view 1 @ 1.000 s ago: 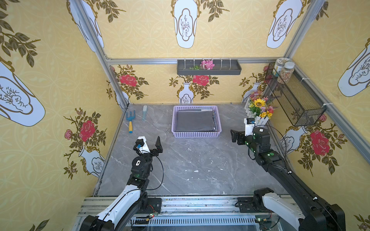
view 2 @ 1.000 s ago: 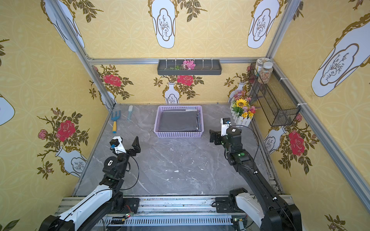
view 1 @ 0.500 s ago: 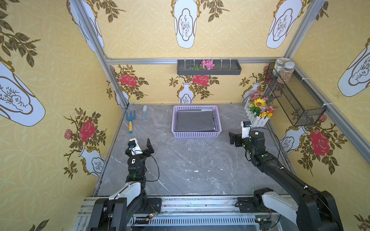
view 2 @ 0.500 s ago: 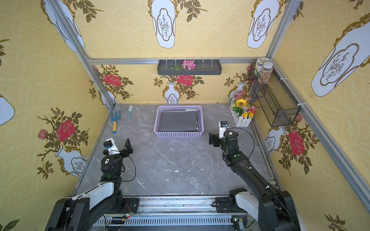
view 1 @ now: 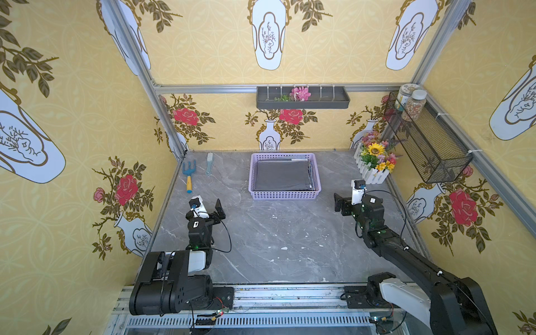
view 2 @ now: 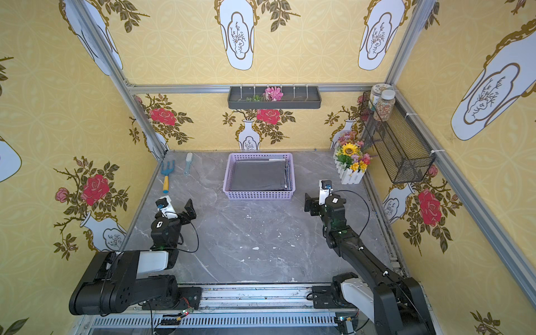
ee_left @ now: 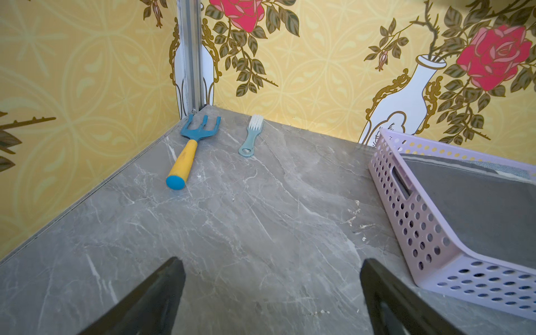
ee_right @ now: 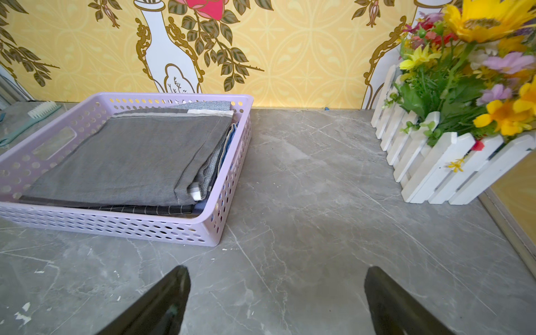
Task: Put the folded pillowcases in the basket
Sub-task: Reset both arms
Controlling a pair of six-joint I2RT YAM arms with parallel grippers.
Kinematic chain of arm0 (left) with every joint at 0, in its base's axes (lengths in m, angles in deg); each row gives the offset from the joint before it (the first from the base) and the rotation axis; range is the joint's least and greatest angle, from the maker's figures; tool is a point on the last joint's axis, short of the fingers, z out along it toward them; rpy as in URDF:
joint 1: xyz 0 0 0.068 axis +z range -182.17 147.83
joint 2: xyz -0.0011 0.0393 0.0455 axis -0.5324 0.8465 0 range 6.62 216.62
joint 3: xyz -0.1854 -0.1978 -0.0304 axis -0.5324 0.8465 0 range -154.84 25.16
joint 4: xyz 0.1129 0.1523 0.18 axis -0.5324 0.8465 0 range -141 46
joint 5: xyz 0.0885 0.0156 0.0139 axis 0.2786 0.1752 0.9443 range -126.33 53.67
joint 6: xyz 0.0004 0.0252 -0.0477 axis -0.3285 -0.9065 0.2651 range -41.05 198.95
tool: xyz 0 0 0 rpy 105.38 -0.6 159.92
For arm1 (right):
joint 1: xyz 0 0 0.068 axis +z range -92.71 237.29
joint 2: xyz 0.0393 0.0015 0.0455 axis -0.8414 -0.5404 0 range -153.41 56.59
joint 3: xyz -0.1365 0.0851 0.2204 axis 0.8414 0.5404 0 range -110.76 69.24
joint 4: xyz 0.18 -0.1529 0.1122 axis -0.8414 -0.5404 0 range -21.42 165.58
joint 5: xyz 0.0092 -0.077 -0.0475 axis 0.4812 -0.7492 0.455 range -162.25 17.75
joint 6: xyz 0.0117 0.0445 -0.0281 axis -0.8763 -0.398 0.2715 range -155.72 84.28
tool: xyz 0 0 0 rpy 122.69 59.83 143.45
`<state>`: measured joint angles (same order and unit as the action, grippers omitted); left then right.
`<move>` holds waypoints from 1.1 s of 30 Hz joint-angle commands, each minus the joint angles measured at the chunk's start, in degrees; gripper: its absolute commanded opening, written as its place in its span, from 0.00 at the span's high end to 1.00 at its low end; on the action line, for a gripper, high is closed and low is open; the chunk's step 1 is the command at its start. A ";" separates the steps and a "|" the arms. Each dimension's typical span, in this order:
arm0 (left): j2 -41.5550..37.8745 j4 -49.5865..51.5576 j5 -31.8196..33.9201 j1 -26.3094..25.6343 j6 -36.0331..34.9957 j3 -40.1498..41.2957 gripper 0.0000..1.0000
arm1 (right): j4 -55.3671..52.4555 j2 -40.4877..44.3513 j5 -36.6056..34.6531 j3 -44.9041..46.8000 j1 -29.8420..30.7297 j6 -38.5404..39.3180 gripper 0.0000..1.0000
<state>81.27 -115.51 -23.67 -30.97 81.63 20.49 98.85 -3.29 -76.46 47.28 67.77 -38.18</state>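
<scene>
Pillowcase (ee_right: 124,156), grey and folded flat, lies inside the lilac basket (ee_right: 229,185) on top of other folded cloth. Its edges sit within the perforated walls, so the placing looks finished.

The left gripper (ee_left: 271,269) is spread wide and empty. Its two dark fingers frame bare grey table (ee_left: 232,220), with the basket's near corner just beside one of them. The right gripper (ee_right: 275,275) is likewise spread wide and holds nothing. It hangs over open tabletop between the basket and the white picket flower box (ee_right: 429,162), touching neither.

The step in hand is probably the retreat to rest. To do it well, each wrist should lift or draw straight back toward its base, so that no finger catches the basket rim and drags the stack askew. The right arm should also keep clear of the flower box beside it. The jaws can be left apart.

In both top views the left arm is folded tightly over its base, with the forearm raised and the wrist aimed toward the far corner where a hand rake (view 1: 189,177) and a small brush (view 1: 209,164) lie. The right arm reaches well forward along the right wall, its wrist turned inward toward the basket.
</scene>
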 commanded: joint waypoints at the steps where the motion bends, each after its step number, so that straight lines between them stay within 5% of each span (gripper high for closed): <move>1: 0.03 -1.14 0.52 -0.05 0.34 0.10 0.00 | 10.28 -1.82 -0.76 3.08 -0.58 4.04 0.03; 10: 0.05 -1.13 0.52 -0.05 0.39 0.09 0.00 | 9.14 -6.29 -1.49 4.15 -4.67 4.99 0.03; 21: 0.05 -1.10 0.52 -0.04 0.32 0.09 0.00 | 29.13 -22.69 4.32 8.38 -12.88 -0.96 0.03; 33: 0.10 -1.07 0.47 -0.05 0.37 0.09 0.00 | 28.20 -22.26 4.31 8.43 -12.42 0.15 0.03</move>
<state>81.29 -115.66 -23.06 -31.00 82.00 20.49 123.81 -25.52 -72.26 55.83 55.07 -38.24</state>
